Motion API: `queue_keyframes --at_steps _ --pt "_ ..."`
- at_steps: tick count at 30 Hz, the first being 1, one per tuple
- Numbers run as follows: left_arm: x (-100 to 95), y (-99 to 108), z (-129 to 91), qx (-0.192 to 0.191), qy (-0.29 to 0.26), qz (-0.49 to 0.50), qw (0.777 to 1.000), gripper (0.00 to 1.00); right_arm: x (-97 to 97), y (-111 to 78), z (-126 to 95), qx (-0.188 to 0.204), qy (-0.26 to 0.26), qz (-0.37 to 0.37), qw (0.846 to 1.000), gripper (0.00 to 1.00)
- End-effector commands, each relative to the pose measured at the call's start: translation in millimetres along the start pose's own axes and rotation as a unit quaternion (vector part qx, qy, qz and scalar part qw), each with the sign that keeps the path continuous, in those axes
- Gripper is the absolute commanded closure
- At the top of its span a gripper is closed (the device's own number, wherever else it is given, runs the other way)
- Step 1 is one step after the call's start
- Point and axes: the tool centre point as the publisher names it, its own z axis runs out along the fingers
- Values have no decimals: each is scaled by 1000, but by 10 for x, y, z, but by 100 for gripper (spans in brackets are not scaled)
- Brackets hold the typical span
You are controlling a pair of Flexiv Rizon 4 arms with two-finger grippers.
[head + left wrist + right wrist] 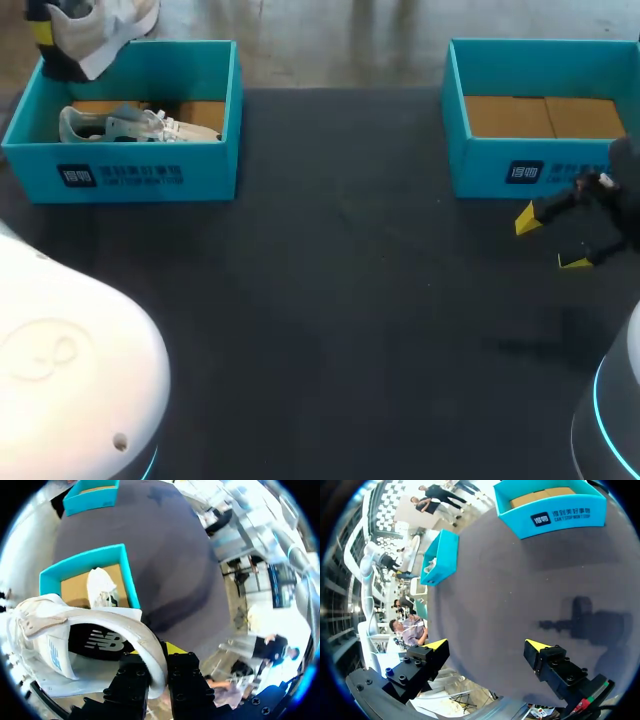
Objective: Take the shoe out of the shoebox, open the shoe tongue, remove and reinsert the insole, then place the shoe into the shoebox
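While the left gripper (155,654) is pinching its heel collar between both yellow-tipped fingers, the shoe (60,655) is hanging in the air above the far left corner of the left shoebox (131,582). In the left wrist view its long axis is running sideways from the fingers, with the heel at the gripper and the laced front well away from it. The opening is facing the camera, and the dark insole (97,640) is showing inside.

From the head view only part of the shoe (100,35) is showing, beside the left gripper (42,32), so which way the toe is pointing cannot be told there. That view is showing a second shoe (135,125) lying lengthwise along the front wall inside the left shoebox (150,175). The wrist view is catching the same shoe (102,587) end on.

Across the dark table (340,300), the right shoebox (500,170) is showing only its cardboard floor. Just in front of it the right gripper (551,240) is hovering with its fingers spread wide. The right wrist view is showing nothing between them (487,644) and both boxes ahead.
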Motion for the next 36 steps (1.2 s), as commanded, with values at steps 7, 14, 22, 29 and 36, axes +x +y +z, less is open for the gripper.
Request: queue_keyframes --at_steps 7,14,22,29,36 --pt "23 316 -52 -115 -48 172 977 100 5 -6 9 0 -2 0 1000 0" --pt "84 448 -66 -152 -99 297 938 100 5 -6 9 0 -2 0 1000 0" --pt "58 575 -47 -182 -99 398 894 100 5 -6 9 0 -2 0 1000 0" --pt "54 677 -84 -250 -84 458 849 100 5 -6 9 0 -2 0 1000 0" --pt "11 773 -124 -276 -70 472 834 100 5 -6 9 0 -2 0 1000 0"
